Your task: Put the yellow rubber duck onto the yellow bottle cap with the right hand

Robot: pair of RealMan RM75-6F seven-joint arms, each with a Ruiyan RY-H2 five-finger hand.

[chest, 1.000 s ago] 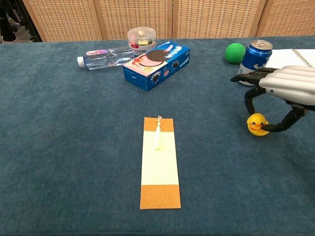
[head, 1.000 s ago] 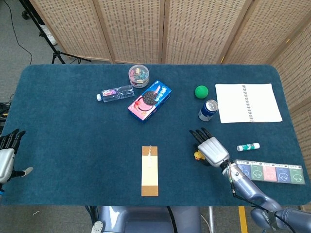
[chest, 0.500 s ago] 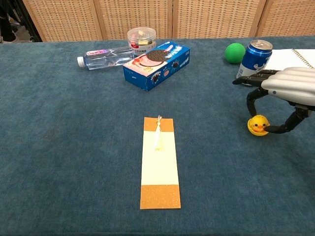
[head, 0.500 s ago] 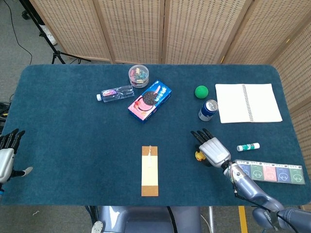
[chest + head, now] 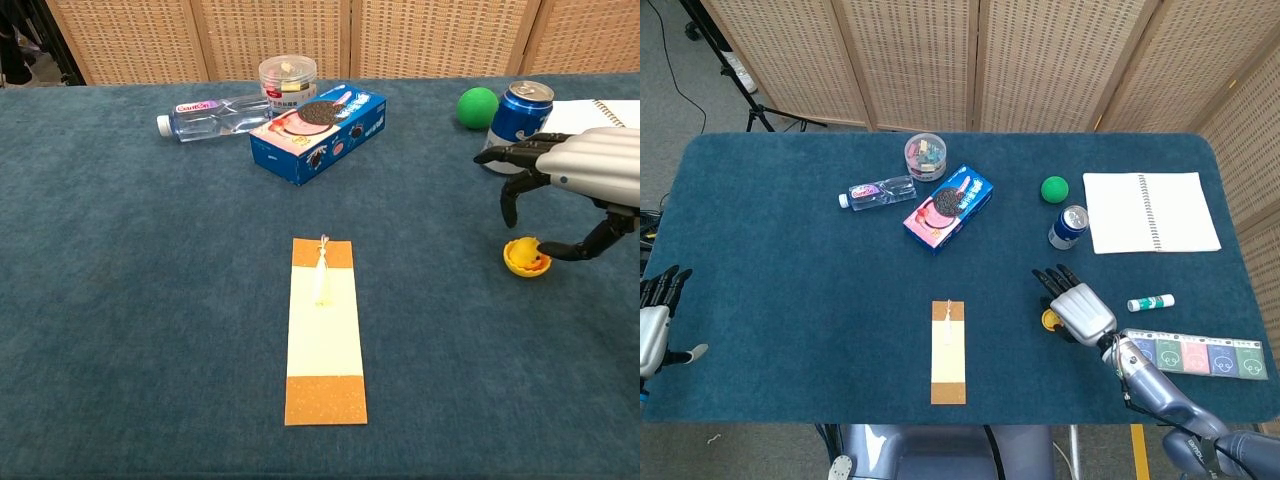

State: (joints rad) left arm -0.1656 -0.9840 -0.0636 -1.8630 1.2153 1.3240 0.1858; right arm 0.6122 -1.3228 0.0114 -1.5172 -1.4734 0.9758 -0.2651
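Note:
The yellow rubber duck [image 5: 526, 257] lies on the blue cloth at the right, tipped so a round yellow side with an orange patch faces the chest camera. In the head view the duck [image 5: 1049, 320] is a small yellow spot at the edge of my right hand [image 5: 1078, 310]. My right hand [image 5: 580, 165] hovers over it, fingers arched above and clear of it, and the thumb tip touches its right side. No separate yellow bottle cap shows. My left hand [image 5: 655, 322] rests at the far left edge, fingers apart and empty.
A blue can [image 5: 518, 112] and green ball [image 5: 478, 105] stand just behind the right hand. A notebook [image 5: 1150, 211], glue stick [image 5: 1151, 302] and colour card strip [image 5: 1195, 354] lie to the right. A cookie box [image 5: 320, 130], water bottle [image 5: 212, 113], jar [image 5: 287, 76] and tan card [image 5: 323, 325] sit further left.
The right hand's fingers have lifted up off the duck. The duck has tipped over from upright, and only the thumb tip still touches it. The left hand has not moved.

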